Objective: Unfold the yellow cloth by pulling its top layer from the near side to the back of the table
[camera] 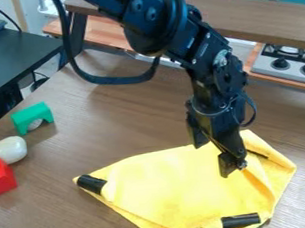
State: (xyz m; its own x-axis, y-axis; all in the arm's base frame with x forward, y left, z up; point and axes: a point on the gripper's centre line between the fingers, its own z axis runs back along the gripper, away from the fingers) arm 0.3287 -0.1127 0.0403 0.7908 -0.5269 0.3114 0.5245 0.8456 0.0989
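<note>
Yellow cloth (182, 188) in the lower middle of the view, spread on the brown table (115, 114) with some soft folds, its edges rather uneven. At its left corner, a short black piece (91, 183), similar to a tube. Near its lower right edge, another black piece (241, 220), lying almost level, with cloth gathered beside it. Towards the right corner, a fold and a narrow dark strip (258, 154).

Directly over the upper right part of this cloth, the black gripper (213, 156), pointing down. Jaws open, with a gap between the two fingers and yellow fabric visible behind that gap. Nothing held between them; cloth below and around the tips in the view, but impossible to tell for sure if touched by them. Above, the black arm (164, 24), coming from the top edge, with a black cable (112, 80) hanging in a curve at its side.

Farther out, on the left side of the same table, well apart from the cloth: a green arch-shaped block (31, 114), a white rounded object (9, 149) and a red block (0, 178), these last two very close together. Behind, a raised brown shelf (260, 13); at the right, a stove (291, 63) with dark knobs. At the far left, a black table (16, 60).
</note>
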